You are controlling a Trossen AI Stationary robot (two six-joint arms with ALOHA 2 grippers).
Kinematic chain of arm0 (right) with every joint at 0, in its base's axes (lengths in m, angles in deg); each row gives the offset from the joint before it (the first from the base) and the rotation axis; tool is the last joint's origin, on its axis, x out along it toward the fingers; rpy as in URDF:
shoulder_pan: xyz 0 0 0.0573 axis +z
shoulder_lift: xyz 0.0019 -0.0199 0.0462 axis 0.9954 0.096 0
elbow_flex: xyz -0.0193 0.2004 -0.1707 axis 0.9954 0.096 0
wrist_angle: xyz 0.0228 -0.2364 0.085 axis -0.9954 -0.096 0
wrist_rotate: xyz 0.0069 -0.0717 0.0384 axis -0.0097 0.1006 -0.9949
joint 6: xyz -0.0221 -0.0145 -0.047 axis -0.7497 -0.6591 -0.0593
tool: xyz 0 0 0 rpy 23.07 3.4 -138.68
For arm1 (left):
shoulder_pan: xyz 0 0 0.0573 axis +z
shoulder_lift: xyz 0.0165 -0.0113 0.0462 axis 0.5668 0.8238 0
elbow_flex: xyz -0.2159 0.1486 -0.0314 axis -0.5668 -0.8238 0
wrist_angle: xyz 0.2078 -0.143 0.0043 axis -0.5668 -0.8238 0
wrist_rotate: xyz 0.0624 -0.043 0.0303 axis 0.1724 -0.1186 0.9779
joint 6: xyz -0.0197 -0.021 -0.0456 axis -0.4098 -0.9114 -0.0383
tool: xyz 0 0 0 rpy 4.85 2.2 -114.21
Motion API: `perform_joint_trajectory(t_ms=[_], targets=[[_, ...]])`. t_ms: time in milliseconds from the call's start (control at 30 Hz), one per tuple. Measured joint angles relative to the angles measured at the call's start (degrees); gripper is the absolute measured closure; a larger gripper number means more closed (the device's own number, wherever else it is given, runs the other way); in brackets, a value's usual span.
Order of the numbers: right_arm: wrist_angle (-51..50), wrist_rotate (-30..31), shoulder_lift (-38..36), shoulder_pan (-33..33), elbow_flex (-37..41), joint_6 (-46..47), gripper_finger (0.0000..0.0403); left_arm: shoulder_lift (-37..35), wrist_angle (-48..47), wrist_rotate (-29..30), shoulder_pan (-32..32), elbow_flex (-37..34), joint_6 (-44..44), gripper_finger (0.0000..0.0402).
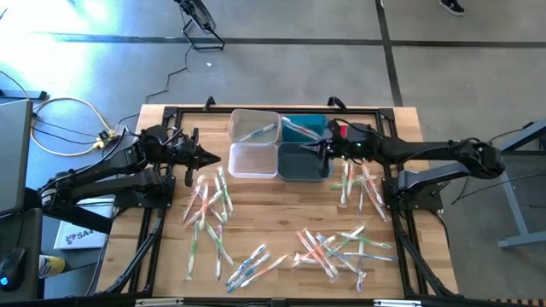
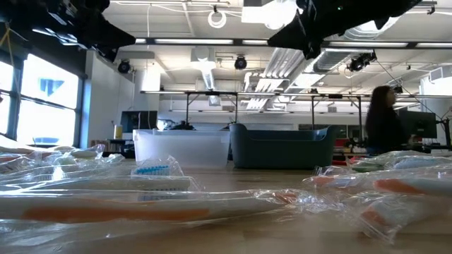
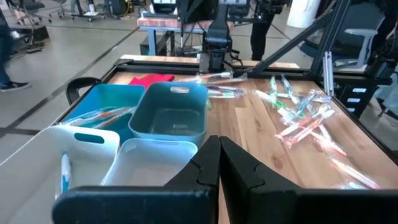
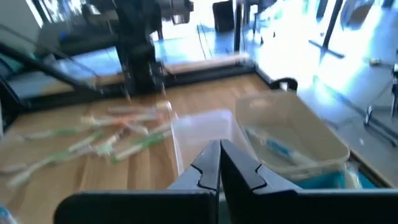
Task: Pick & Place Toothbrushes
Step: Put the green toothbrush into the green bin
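Note:
Many toothbrushes in clear wrappers lie loose on the wooden table: a group at the left [image 1: 209, 205], one at the right [image 1: 358, 183], one near the front edge [image 1: 333, 247]. Four bins stand at the far middle. The clear bin [image 1: 254, 125] holds one toothbrush [image 4: 277, 148], and the teal bin [image 1: 303, 128] holds a few. The white bin [image 1: 253, 160] and the grey-blue bin [image 1: 304, 162] look bare inside. My left gripper [image 1: 213, 159] hovers shut just left of the white bin. My right gripper [image 1: 309, 148] is shut above the grey-blue bin, with nothing between its fingers.
A red cloth-like piece [image 1: 337, 130] lies beside the teal bin at the far right. Black frame rails [image 1: 153, 247] run along the table's edges. In the low view a person [image 2: 385, 127] stands in the room behind. Bare wood shows between the toothbrush groups.

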Motion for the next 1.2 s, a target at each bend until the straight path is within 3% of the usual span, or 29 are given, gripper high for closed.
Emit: perform_joint_trajectory(t_ms=[300, 567, 1000, 1200], targets=[[16.5, 0.0, -1.5, 3.9, 9.3, -0.1, 0.0399, 7.9, 4.5, 0.1, 0.0, 0.0, 0.9, 0.0400], [17.3, 0.2, -1.5, 7.1, 11.9, 2.6, 0.0399, 13.0, 5.3, 0.1, 0.0, 0.0, 0.5, 0.0400], [18.2, 0.2, -1.5, 11.3, 11.9, 1.1, 0.0400, 13.4, 10.9, -1.3, 0.0, 0.0, 2.5, 0.0400], [19.1, 4.7, -1.5, 12.6, 11.9, 1.1, 0.0400, 13.4, 12.0, -3.5, 0.0, 0.0, 4.1, 0.0400]])
